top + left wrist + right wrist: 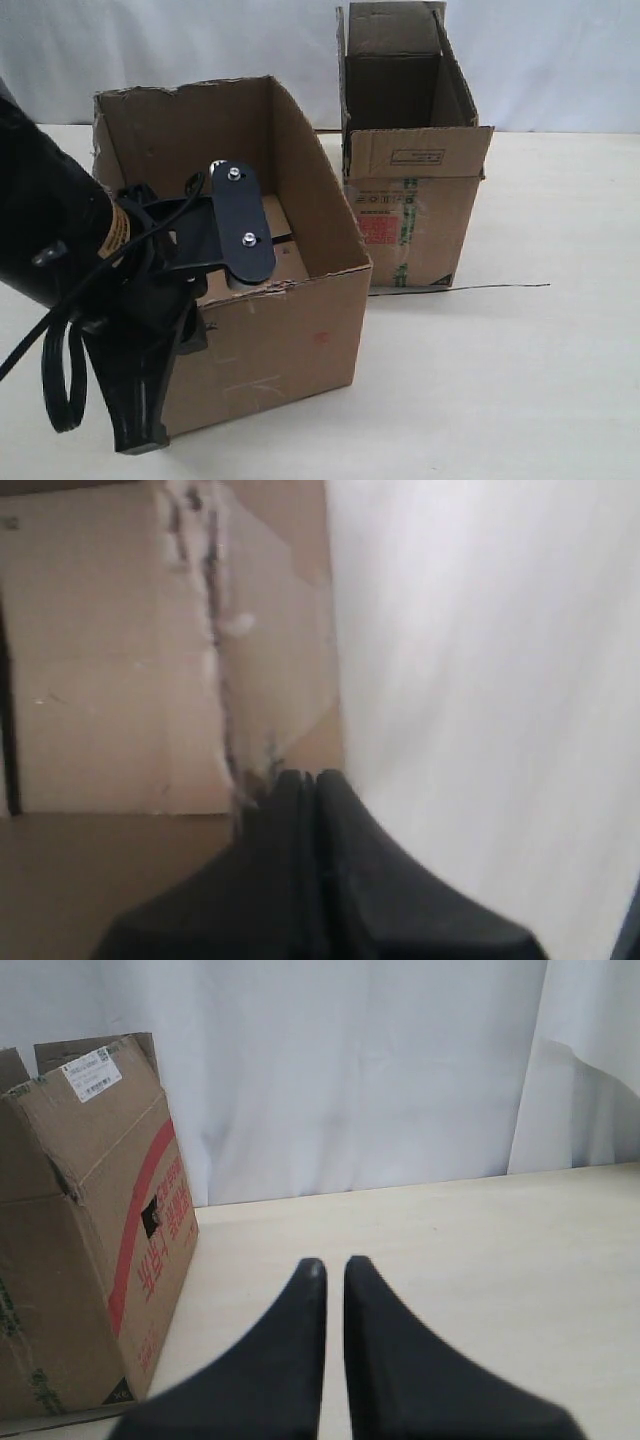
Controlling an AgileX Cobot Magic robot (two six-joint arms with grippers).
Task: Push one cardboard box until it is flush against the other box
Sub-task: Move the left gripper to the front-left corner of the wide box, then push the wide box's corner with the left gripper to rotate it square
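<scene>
The wide cardboard box (300,330) with the torn rim stands left of centre on the table. The other box (415,215), taller with a red label and green-printed tape, stands just behind and to its right. A narrow gap shows between their near walls. My left gripper (140,440) points down at the wide box's front left corner, shut and empty. In the left wrist view its fingertips (308,775) sit close against the cardboard box (100,680) beside a torn edge. My right gripper (335,1263) hovers shut over bare table, to the side of the other box (80,1260).
A thin black wire (480,288) lies on the pale table (520,380) by the tall box's base. A white curtain (560,60) closes off the back. My left arm's black body and cables (60,250) cover the wide box's left front.
</scene>
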